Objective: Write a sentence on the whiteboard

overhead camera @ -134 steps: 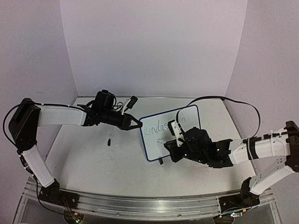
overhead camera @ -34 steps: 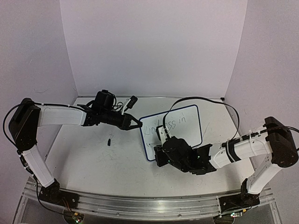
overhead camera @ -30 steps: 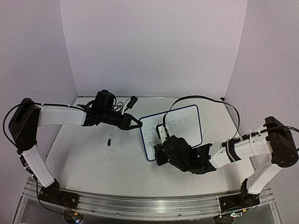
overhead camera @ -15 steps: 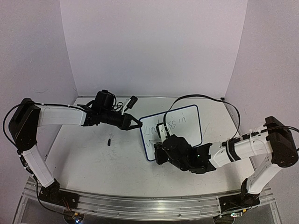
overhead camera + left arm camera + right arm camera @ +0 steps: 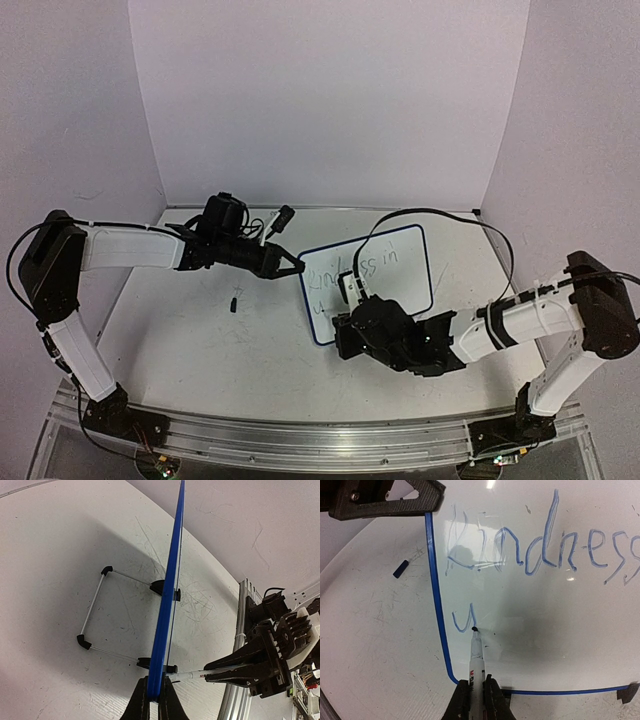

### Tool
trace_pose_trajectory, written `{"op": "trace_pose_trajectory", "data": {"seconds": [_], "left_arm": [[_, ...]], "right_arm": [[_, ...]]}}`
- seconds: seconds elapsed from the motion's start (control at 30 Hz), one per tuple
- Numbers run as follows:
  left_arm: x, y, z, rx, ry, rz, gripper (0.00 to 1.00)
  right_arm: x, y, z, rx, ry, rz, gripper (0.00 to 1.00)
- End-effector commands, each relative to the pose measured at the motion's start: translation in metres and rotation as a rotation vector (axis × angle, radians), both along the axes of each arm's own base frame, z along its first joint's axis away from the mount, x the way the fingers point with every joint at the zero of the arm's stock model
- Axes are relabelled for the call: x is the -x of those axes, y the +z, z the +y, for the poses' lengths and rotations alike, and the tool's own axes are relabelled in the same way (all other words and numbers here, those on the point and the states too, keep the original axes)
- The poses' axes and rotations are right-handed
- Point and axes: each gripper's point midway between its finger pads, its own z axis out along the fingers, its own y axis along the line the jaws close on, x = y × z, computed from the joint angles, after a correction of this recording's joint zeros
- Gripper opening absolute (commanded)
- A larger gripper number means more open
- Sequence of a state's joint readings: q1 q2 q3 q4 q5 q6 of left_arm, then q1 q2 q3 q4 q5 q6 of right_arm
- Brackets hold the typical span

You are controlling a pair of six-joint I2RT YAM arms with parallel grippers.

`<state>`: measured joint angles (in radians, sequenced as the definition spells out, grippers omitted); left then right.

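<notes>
The sentence's point(image 5: 540, 555) top line is done. The right pincer point(image 5: 476, 687), clamped on the marker point(image 5: 476, 655), has dropped to begin line two. The left pincer point(image 5: 154, 690) grips the whiteboard's point(image 5: 400, 285) edge.

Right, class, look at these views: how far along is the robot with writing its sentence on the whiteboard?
Done: the first line, "Kindness in", is on the whiteboard. In hand: the left gripper clamps the board's edge; the right gripper holds the marker, tip at a first letter below. Left: the rest of that second line; the space beside it is blank.
</notes>
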<state>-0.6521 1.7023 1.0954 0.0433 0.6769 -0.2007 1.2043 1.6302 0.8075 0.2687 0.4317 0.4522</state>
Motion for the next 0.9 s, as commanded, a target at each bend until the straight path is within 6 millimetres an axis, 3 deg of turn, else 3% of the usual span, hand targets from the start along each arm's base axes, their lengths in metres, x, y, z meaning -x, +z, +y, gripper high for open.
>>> {"op": "trace_pose_trajectory", "data": {"seconds": [0.0,0.37,0.67,0.87], "left_arm": [[0.001,-0.012,0.006,-0.068,0.013,-0.041,0.00],[0.001,-0.013,0.005,-0.068,0.012,-0.039,0.00],[0.001,-0.013,0.006,-0.070,0.015,-0.041,0.00],[0.001,-0.013,0.006,-0.072,0.014,-0.042,0.00]], "right_arm": [[0.004,-0.019,-0.013,0.054,-0.015,0.037,0.00],[0.016,-0.028,-0.009,0.066,0.012,0.063,0.00],[0.012,-0.011,0.019,0.018,0.044,0.036,0.00],[0.012,0.006,0.013,-0.011,0.036,0.014,0.00]]}}
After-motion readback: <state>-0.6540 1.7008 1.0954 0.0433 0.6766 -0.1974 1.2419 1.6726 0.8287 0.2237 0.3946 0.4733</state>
